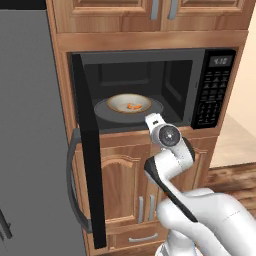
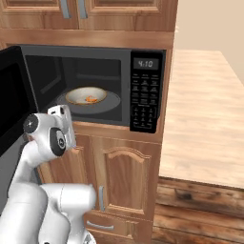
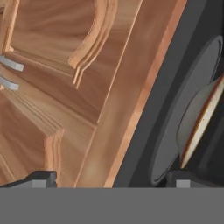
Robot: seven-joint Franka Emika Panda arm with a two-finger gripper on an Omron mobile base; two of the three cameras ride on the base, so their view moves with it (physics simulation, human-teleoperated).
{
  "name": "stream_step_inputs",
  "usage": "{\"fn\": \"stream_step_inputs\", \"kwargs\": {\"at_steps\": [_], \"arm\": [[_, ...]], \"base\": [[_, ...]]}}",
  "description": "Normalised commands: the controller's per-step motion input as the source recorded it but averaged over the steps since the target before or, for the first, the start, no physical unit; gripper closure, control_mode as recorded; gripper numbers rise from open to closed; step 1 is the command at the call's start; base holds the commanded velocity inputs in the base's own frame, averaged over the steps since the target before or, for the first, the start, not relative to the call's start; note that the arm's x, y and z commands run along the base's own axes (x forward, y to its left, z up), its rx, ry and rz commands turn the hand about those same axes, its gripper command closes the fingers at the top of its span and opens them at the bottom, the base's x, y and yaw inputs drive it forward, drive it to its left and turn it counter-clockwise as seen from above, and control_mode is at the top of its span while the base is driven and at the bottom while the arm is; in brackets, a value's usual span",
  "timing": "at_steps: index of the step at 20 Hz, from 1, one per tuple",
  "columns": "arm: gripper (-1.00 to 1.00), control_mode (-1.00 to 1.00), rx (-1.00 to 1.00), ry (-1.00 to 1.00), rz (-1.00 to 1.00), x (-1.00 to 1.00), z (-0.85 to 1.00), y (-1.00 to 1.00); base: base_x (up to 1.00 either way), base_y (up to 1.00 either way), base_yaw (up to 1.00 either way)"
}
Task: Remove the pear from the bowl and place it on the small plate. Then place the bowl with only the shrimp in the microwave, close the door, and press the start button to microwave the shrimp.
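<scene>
Bowl (image 1: 129, 103) with shrimp (image 1: 133, 106) sits on your microwave (image 1: 150, 90) turntable, door (image 1: 89, 150) open; gripper (image 3: 111, 177) fingers spread wide, empty.

- Warm honey-toned wood cabinets (image 1: 125, 185) are taking up most of the wall — arched raised panels on the lower doors, with slim grey bar handles (image 1: 145, 209) sitting side by side where two doors meet.
- Upper cabinets (image 2: 95, 14) are running across the top, same wood, same grey pulls.
- A drawer front with a curved grey handle (image 1: 142, 239) is sitting at the bottom.
- A big flat grey appliance panel (image 1: 27, 140) is filling the left side.
- A pale wood-grain countertop (image 2: 205, 114) is stretching away on the right, beige wall (image 2: 209, 24) behind it.
- Light is looking soft and even — hardly any shadows.
</scene>
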Motion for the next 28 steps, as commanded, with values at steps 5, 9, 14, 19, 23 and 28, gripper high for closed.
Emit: {"fn": "stream_step_inputs", "kwargs": {"at_steps": [5, 9, 14, 19, 23, 28], "arm": [[-1.00, -1.00, 0.00, -0.03, -0.04, -1.00, 0.02, -0.06], [-1.00, -1.00, 0.00, 0.00, 0.00, -0.95, 0.02, 0.00], [-1.00, -1.00, 0.00, -0.02, 0.00, -0.96, 0.00, 0.00], [-1.00, -1.00, -0.01, -0.18, 0.00, -0.99, 0.00, -0.01], [-1.00, -1.00, -0.02, -0.25, 0.00, -1.00, 0.00, 0.00], [-1.00, -1.00, -0.04, -0.28, 0.00, -0.98, 0.00, 0.00]], "base": [[0.00, 0.00, 0.00], [0.00, 0.00, 0.00], [0.00, 0.00, 0.00], [0.00, 0.00, 0.00], [0.00, 0.00, 0.00], [0.00, 0.00, 0.00]]}}
